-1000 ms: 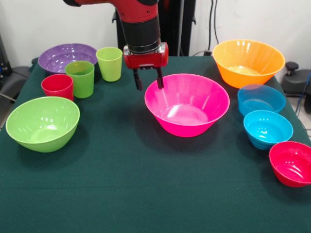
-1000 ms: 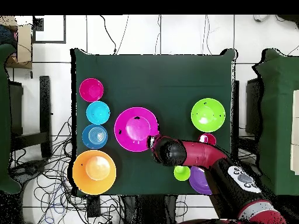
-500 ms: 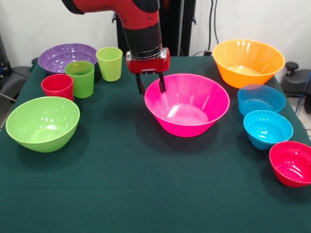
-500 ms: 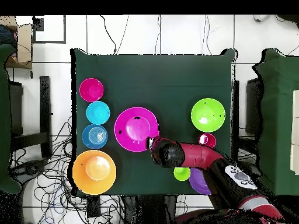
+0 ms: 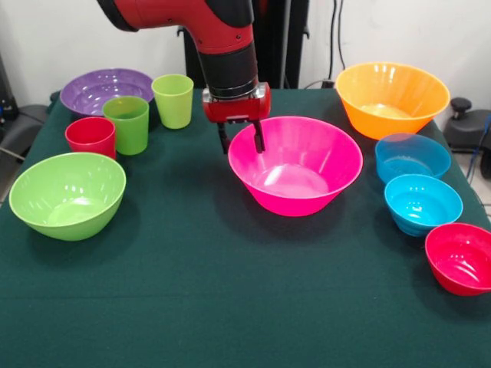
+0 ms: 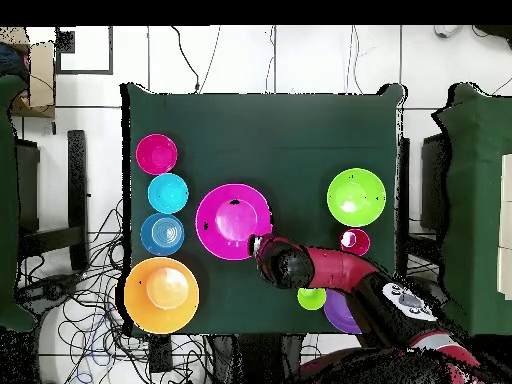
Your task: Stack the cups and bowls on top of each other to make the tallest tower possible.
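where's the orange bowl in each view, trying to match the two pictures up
Front view: the orange bowl sits at the upper right, at the table's far edge, behind the translucent blue bowl.
Overhead view: the orange bowl is at the lower left, just below the blue bowl.
Shared landmark: the big pink bowl near the table's middle, with the gripper at its rim.

A robotics lab: behind the claw (image 5: 241,144) stands a black pedestal (image 5: 270,38) against a white wall (image 5: 399,31), with cables (image 6: 85,300) tangled on the tiled floor (image 6: 300,60) around the cloth-covered table (image 5: 230,307).
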Tool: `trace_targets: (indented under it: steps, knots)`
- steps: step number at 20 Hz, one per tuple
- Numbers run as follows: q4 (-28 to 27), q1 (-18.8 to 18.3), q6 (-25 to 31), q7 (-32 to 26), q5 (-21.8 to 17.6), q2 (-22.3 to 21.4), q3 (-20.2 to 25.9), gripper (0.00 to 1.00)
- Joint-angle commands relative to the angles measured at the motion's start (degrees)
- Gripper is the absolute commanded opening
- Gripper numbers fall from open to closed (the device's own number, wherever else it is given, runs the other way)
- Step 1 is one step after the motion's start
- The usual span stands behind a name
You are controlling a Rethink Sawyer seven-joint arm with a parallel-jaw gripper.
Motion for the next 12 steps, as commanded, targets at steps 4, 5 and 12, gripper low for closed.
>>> trace_targets:
  steps: [4, 5, 12]
  knots:
    - [-3.01, -0.85, -3.35, 2.60, -4.23, 1.47, 0.82, 0.00]
    - [-3.02, -0.90, -3.42, 2.68, -4.22, 1.47, 0.84, 0.00]
    - [-3.30, 0.04, -2.47, 3.05, -3.70, 1.04, -0.39, 0.00]
